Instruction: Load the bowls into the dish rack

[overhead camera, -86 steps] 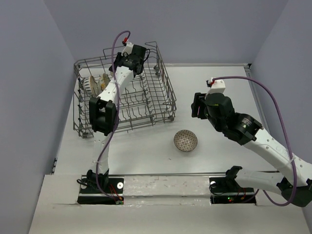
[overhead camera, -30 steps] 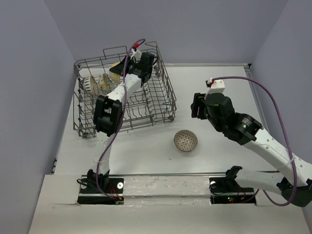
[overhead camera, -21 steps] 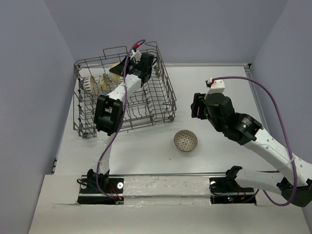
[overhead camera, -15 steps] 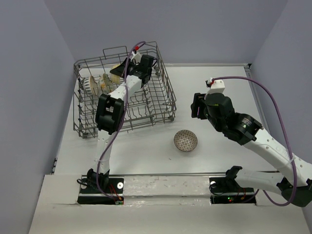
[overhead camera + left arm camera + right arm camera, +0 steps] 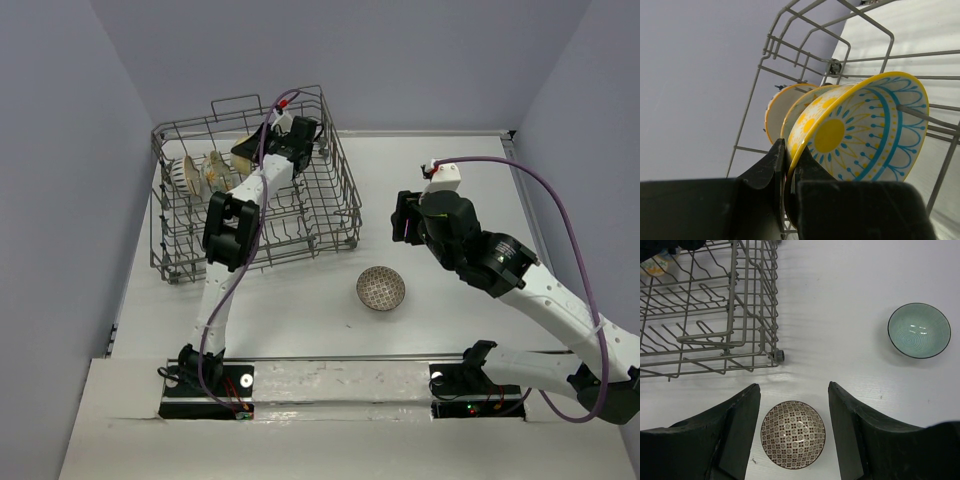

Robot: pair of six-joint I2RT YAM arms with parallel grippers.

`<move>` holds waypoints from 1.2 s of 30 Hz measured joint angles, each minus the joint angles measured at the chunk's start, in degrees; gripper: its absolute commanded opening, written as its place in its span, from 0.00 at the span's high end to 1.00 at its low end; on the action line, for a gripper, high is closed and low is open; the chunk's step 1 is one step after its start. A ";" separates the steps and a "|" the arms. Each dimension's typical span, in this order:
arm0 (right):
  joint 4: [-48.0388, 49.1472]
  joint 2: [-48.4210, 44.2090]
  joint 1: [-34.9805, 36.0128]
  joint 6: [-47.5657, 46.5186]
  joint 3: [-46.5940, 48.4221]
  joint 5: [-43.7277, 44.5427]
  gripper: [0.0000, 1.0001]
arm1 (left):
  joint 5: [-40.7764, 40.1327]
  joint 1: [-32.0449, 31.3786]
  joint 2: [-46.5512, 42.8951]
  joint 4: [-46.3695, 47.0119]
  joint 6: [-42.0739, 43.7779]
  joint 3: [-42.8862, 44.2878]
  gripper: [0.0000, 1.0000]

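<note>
My left gripper is shut on the rim of a white bowl with yellow flowers and teal lines, held on edge inside the dish rack. Two more bowls stand on edge just behind it. From above, the left gripper is at the far side of the dish rack, beside the standing bowls. My right gripper hangs open above the brown-patterned bowl, which lies on the table. A teal bowl sits further right.
The rack's corner with a small wheel is close to the brown-patterned bowl. Upright tines fill the rack floor. Grey walls close in the white table on three sides.
The left arm has shifted slightly inside the rack, lowering the flower bowl. The right arm has stayed still.
</note>
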 measured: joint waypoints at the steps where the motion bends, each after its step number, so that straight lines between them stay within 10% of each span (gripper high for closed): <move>1: -0.02 0.04 0.00 0.00 0.00 0.00 0.37 | 0.61 -0.02 0.48 -0.83 -0.63 0.31 1.00; 6: -0.02 0.22 0.00 0.00 0.00 0.02 0.37 | 1.75 0.09 1.75 -3.39 -2.51 1.49 0.96; 22: -0.02 1.22 0.00 -0.20 -0.11 0.02 0.37 | 4.90 0.13 1.95 -8.55 -6.36 2.19 0.42; 36: 0.00 1.22 0.00 -0.24 -0.11 0.02 0.37 | 5.49 -0.61 -0.57 -9.60 -6.97 2.05 0.26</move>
